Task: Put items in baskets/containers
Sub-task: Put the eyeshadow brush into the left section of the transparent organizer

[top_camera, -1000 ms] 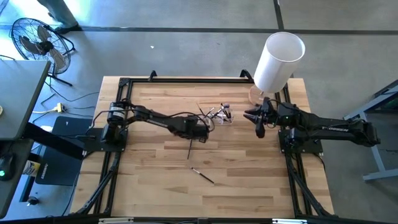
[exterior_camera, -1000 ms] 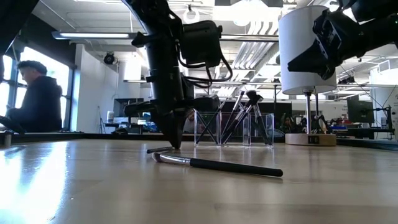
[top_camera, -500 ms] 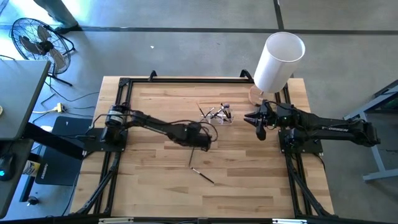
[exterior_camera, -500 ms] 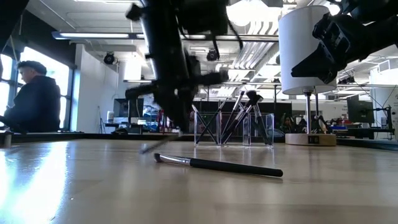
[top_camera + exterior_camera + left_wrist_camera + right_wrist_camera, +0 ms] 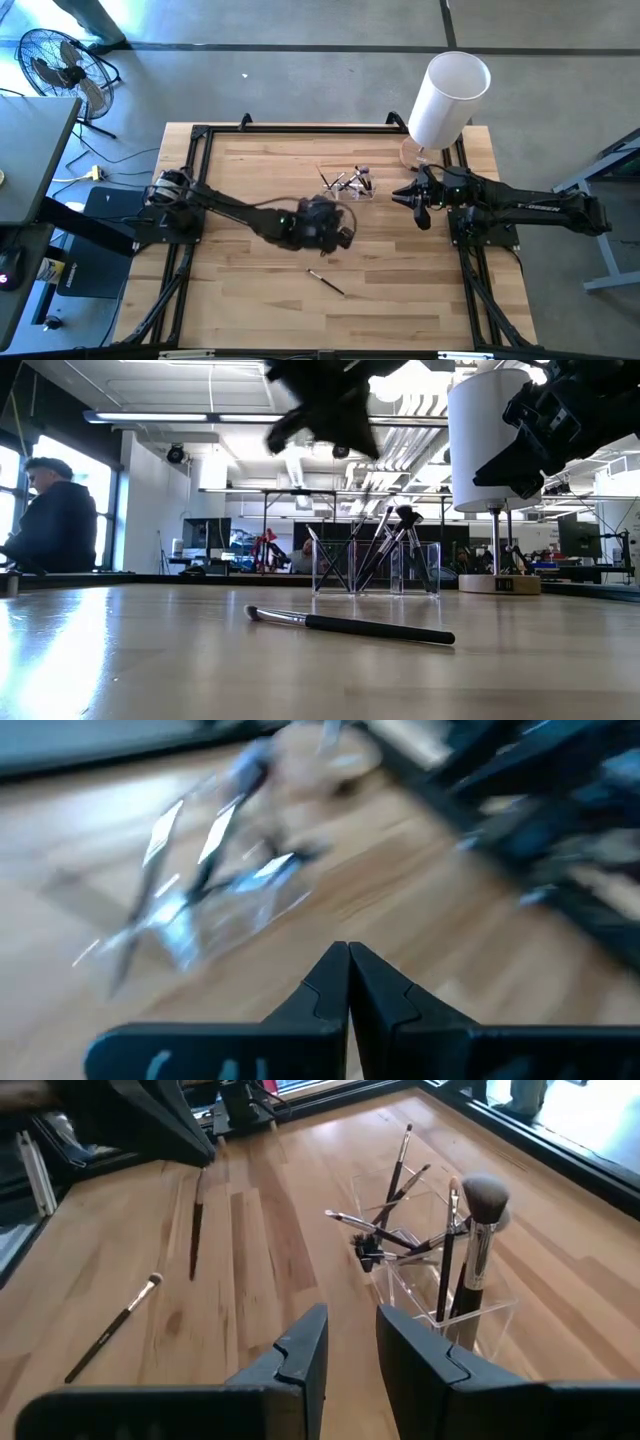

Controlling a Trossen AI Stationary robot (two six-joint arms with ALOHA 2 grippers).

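A clear plastic organiser [image 5: 350, 186] [image 5: 376, 566] [image 5: 440, 1285] [image 5: 200, 895] stands on the table's middle with several brushes leaning in it. My left gripper [image 5: 335, 240] [image 5: 340, 430] [image 5: 348, 970] is raised on the near side of the organiser, shut on a thin dark brush [image 5: 197, 1225]. One more brush [image 5: 326, 283] [image 5: 350, 626] [image 5: 110, 1330] lies flat on the table nearer the near edge. My right gripper [image 5: 415, 203] [image 5: 520, 450] [image 5: 350, 1350] hovers open to the right of the organiser. My left gripper has the thin dark brush by its upper end [image 5: 203, 1175], as the right wrist view shows. The brush hangs nearly straight down below the fingers, its lower end [image 5: 192, 1275] off the table. The place of contact is hidden in its own wrist view.
A tall white cylinder [image 5: 450, 90] [image 5: 490, 440] stands at the table's far right corner on a round base. A black frame [image 5: 200, 135] runs round the table. A person [image 5: 60, 520] sits in the room beyond. Bare wood lies left of the organiser [image 5: 240, 170].
My left gripper has risen from the table surface, drifting a little to the right, and has carried the thin dark brush up with it. That brush lay on the table beside the fingers a second ago and now hangs clear. The other brush has stayed put.
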